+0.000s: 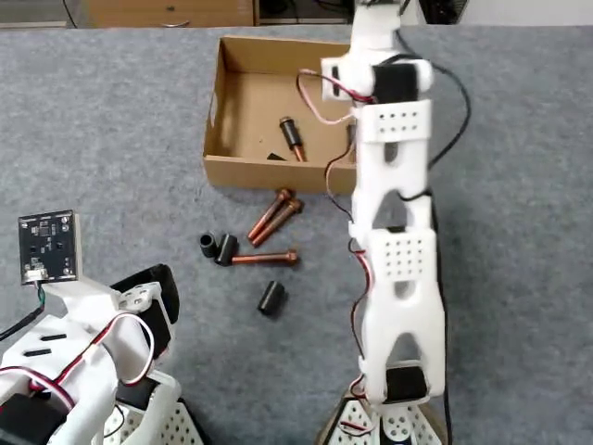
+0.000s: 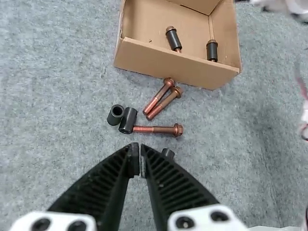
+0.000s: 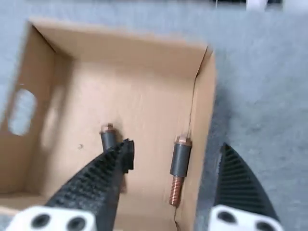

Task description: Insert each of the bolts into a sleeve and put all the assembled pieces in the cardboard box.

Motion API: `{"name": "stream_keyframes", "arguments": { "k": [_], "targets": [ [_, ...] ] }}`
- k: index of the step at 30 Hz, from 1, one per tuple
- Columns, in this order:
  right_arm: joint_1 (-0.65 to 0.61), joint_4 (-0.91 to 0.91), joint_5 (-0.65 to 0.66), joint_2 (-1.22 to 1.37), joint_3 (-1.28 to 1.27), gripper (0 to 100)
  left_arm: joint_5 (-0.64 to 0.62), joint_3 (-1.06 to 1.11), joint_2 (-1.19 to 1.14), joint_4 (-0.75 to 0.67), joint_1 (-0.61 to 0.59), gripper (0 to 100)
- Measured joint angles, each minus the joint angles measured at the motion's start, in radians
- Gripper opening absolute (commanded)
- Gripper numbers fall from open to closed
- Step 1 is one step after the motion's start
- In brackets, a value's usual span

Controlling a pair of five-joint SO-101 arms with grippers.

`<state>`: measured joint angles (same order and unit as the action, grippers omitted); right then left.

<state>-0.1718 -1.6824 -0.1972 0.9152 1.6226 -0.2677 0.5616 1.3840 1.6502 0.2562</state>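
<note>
The cardboard box [image 1: 232,171] holds two bolts in black sleeves [image 2: 173,38] [image 2: 211,49]. My right gripper [image 3: 176,149] hangs open above the box's inside, over one sleeved bolt [image 3: 179,168] by the wall; the other sleeved bolt [image 3: 108,138] lies beside one finger. On the carpet in front of the box lie two bare copper bolts [image 2: 162,98] side by side. A third bolt [image 2: 156,129] has its tip against the side of a sleeve [image 2: 127,120], with a loose sleeve [image 2: 114,115] next to it. My left gripper [image 2: 139,162] is shut and empty, high above the carpet, well to the left of another sleeve [image 2: 167,154].
The right arm [image 1: 394,232] stretches over the carpet and the box's right side. The left arm [image 1: 93,343] sits at the near left corner with a small circuit board [image 1: 46,246] on it. Grey carpet [image 1: 111,139] lies bare to the left of the box.
</note>
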Motion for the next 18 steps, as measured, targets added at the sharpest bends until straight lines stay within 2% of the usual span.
{"name": "stream_keyframes", "arguments": {
  "k": [13, 18],
  "targets": [
    [0.002, -0.089, 0.000, -0.594, 0.009, 25.7, 0.000, 0.086, 0.000, 0.000, 0.000, 2],
    [-0.072, -0.089, 0.000, -0.844, -0.199, 25.7, -0.048, 0.089, 0.000, -0.015, 0.000, 2]
  ]
}}
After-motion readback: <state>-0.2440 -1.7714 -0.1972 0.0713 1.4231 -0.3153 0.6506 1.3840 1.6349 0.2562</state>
